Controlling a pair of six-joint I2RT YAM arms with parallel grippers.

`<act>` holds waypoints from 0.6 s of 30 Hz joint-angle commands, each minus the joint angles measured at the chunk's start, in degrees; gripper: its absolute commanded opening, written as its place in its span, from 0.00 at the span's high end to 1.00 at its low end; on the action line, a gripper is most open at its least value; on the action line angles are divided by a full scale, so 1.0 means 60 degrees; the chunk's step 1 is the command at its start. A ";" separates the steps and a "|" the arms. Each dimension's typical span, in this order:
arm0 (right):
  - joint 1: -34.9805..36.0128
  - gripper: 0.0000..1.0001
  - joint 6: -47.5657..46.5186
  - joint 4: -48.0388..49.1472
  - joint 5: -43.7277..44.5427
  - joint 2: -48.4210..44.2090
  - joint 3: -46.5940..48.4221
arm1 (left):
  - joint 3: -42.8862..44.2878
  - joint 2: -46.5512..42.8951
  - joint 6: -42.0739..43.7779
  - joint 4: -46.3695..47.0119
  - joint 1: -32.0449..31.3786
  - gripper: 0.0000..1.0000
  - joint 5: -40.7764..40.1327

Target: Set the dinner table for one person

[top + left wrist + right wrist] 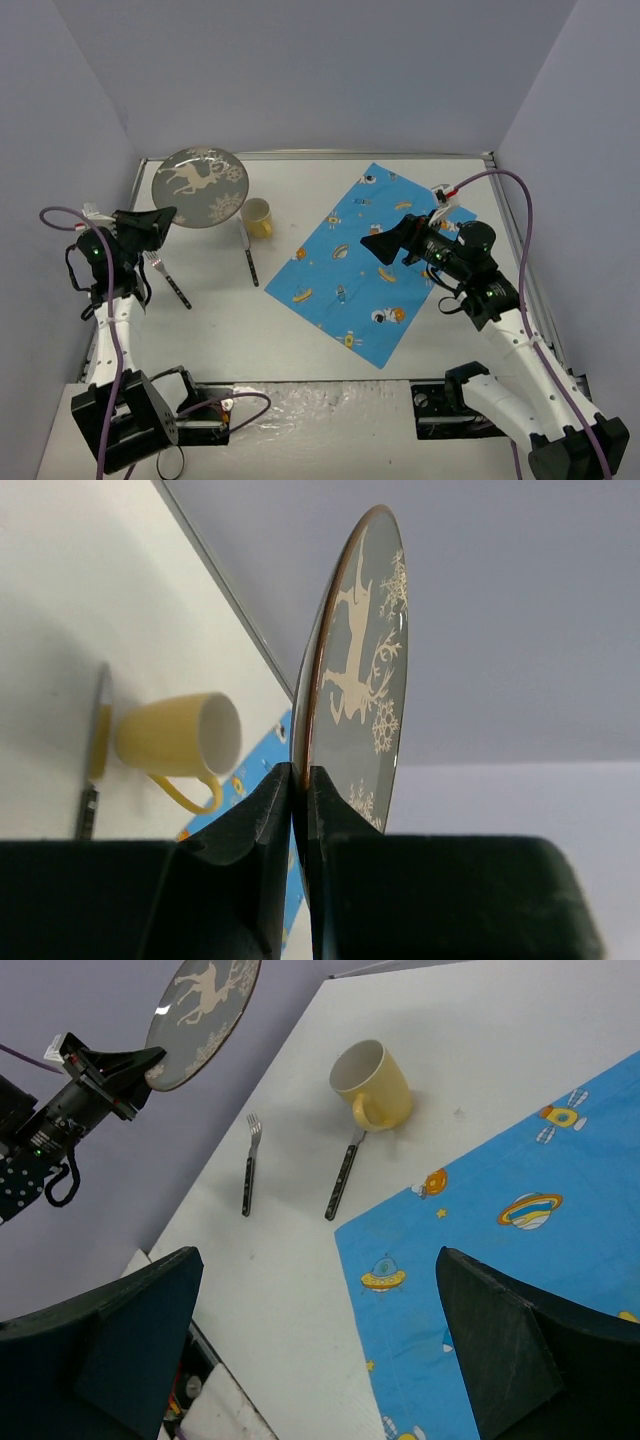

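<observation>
Left arm [112,310] stood bent upright at the left side, wrist level. Left gripper [300,772]: jaws closed tight on the rim of the plate [360,670], which was held in the air. Right arm [510,330] was stretched forward and to the left. Right gripper [318,1260]: jaws spread wide, nothing between them.

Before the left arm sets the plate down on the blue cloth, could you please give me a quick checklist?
1. Grip on the plate: left gripper shut on its rim, ok.
2. Is the cloth flat and bare: ok.
3. Is the right gripper clear of the cloth: not ok, it hangs open above it.
4. Are the fork, knife and mug off the cloth: ok.
5. Will the grip hold through the swing: cannot tell.
</observation>
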 commanded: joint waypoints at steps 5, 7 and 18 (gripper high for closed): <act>0.0301 0.00 0.1975 0.1059 0.0120 0.0933 0.0878 | 0.1598 -0.0370 0.0136 0.0050 -0.3038 1.00 0.0613; 0.0369 0.01 0.2187 0.1140 0.0259 0.1208 0.0967 | 0.1713 -0.0222 0.0147 0.0114 -0.3752 1.00 0.0256; 0.0881 0.09 0.2867 0.2354 0.0657 0.2796 0.1098 | 0.2244 0.0981 0.0150 0.1032 -0.6367 1.00 -0.0869</act>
